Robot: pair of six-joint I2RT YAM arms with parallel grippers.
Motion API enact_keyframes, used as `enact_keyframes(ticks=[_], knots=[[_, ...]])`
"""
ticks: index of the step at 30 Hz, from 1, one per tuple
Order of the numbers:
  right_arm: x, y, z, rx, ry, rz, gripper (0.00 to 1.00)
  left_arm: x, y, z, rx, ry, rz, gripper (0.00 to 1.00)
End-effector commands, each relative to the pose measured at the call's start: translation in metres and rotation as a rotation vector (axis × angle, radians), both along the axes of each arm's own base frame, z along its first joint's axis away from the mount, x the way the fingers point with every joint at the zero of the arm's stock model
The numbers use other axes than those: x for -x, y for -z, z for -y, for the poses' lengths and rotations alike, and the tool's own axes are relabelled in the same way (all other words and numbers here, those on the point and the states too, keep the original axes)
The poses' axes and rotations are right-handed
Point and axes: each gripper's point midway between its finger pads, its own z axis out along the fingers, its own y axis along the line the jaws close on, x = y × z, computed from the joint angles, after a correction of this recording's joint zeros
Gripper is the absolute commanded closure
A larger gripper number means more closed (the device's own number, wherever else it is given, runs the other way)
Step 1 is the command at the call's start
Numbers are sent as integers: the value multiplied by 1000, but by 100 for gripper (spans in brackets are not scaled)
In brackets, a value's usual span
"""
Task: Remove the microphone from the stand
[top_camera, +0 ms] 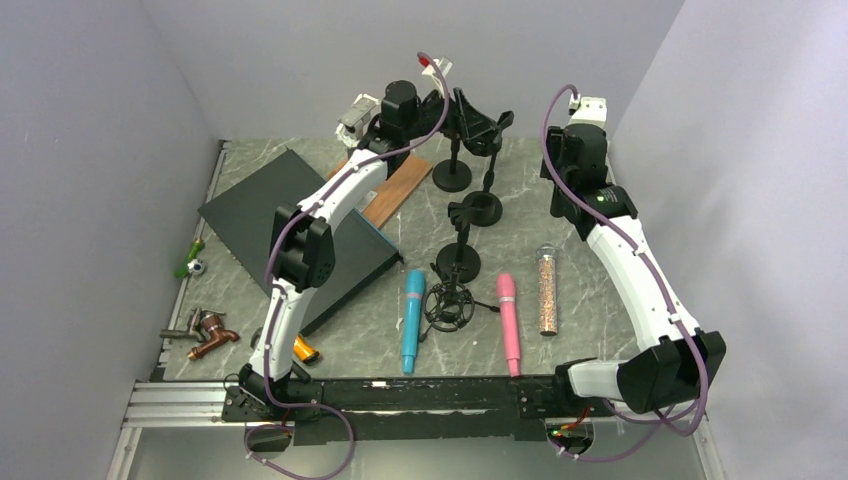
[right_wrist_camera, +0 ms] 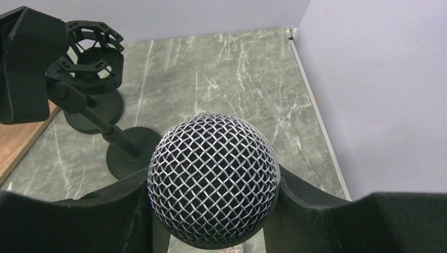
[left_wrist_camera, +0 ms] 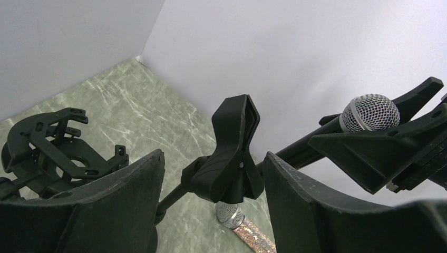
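The right gripper (right_wrist_camera: 213,184) is pinched on the microphone (left_wrist_camera: 369,113). In the right wrist view the silver mesh head fills the lower middle of the frame, wedged between the two dark fingers (right_wrist_camera: 74,221). In the left wrist view the same microphone sits at the right of the frame, lifted above the table, with its black handle slanting down and left toward the clip (left_wrist_camera: 234,126) of the stand (top_camera: 452,178). The lower end of the handle disappears behind a finger, so I cannot tell whether it still touches the clip. The left gripper (left_wrist_camera: 213,158) is spread wide, one finger on each side of the clip, with a slim gap showing on the clip's left side. From the top view both arms reach to the upper middle of the frame, near the back wall. A round cage-like mount (left_wrist_camera: 47,147) on its own stand sits at the left of the left wrist view. On the grey marbled table (top_camera: 590,300), in the lower middle of the top view, lie a blue microphone (top_camera: 413,320), a pink microphone (top_camera: 508,322) and a glittery microphone (top_camera: 547,290), roughly side by side, with a loose wire mount (top_camera: 450,305) between the blue and pink ones. A black board (top_camera: 260,215) lies left of centre, with a wooden board (top_camera: 400,190) beside its upper right edge.
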Motion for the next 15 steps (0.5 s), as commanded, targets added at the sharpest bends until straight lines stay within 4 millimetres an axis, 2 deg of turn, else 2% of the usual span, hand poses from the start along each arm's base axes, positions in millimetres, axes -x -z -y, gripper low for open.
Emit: enact_keyframes(ticks=[1, 10, 15], knots=[[2, -28, -1, -25, -9, 98, 100, 5, -22, 7, 49, 18, 57, 28], [5, -28, 0, -24, -10, 104, 100, -8, 10, 15, -15, -39, 39, 31], [6, -25, 0, -23, -13, 97, 100, -16, 46, 12, -108, -113, -33, 36]])
